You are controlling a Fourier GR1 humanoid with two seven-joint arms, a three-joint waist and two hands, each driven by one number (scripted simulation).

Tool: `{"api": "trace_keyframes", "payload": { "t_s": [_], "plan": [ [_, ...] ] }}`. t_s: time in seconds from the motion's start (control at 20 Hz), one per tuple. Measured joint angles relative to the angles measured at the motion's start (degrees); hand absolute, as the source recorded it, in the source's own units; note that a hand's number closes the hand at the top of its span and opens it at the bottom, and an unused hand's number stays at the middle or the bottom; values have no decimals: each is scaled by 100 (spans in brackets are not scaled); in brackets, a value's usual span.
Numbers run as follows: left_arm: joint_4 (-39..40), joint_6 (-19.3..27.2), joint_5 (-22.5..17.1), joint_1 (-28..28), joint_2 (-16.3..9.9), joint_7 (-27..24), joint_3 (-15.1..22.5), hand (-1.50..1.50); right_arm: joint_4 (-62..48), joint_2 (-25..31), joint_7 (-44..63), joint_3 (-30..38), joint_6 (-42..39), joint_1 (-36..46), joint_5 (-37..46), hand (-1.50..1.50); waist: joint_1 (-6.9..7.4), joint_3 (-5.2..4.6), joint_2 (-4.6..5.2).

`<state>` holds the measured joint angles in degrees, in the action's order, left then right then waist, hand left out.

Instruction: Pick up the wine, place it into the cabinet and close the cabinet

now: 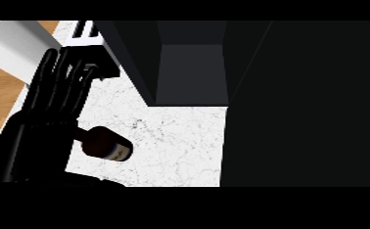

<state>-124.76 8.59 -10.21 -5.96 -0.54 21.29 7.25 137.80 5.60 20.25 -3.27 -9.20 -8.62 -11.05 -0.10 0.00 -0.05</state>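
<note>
The wine bottle stands upright on the white counter, just right of the left hand — fingers straight and open, holding nothing — with the dark open cabinet beyond; no right hand shows.
</note>
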Motion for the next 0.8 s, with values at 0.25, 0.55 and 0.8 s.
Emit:
{"api": "trace_keyframes", "payload": {
  "t_s": [0.25,0.55,0.8],
  "plan": [
    [-97,-6,22,188,-50,77,-92,-150,-2,-3,185,106,7,134,-8,-150,4,0,0],
    [-214,-159,-99,552,-215,54,-402,-150,-31,-26,277,210,-8,298,4,-150,9,0,0],
    [-18,-484,-319,885,-317,-310,-747,-150,-43,-77,291,212,-17,359,-13,-150,13,0,1]
  ]
}}
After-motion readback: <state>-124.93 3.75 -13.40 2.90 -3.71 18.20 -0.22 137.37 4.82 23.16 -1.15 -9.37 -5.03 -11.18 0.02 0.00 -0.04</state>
